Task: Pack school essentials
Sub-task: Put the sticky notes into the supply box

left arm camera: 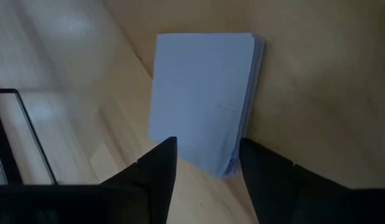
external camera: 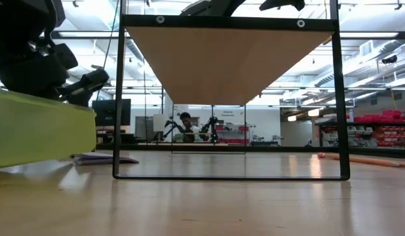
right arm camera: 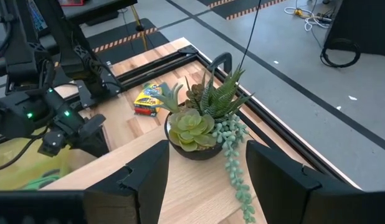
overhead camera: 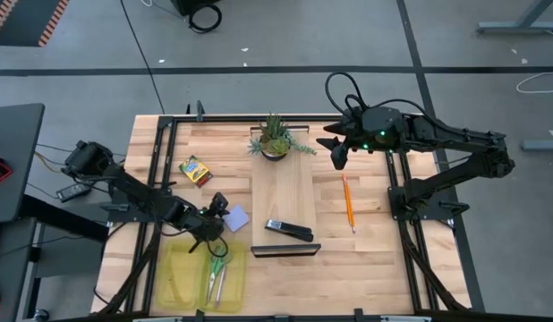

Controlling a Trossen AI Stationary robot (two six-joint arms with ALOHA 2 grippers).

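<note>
My left gripper (overhead camera: 219, 207) is open just over the pale blue note pad (overhead camera: 234, 217), which lies flat on the table. In the left wrist view its fingers stand on either side of one corner of the note pad (left arm camera: 205, 93); I see no touch. The yellow-green tray (overhead camera: 180, 279) near the table's near left corner holds the green-handled scissors (overhead camera: 219, 266) and a thin stick-like item. The crayon box (overhead camera: 196, 170) lies left of the board. One orange pencil (overhead camera: 348, 202) lies right of it. My right gripper (overhead camera: 337, 154) is open, in the air beside the plant.
A raised wooden board (overhead camera: 284, 192) on a black frame (external camera: 229, 176) fills the table's middle. The black stapler (overhead camera: 288, 230) lies on its near end, and the potted plant (right arm camera: 202, 124) stands at its far end. Black rails run along the table's left and right sides.
</note>
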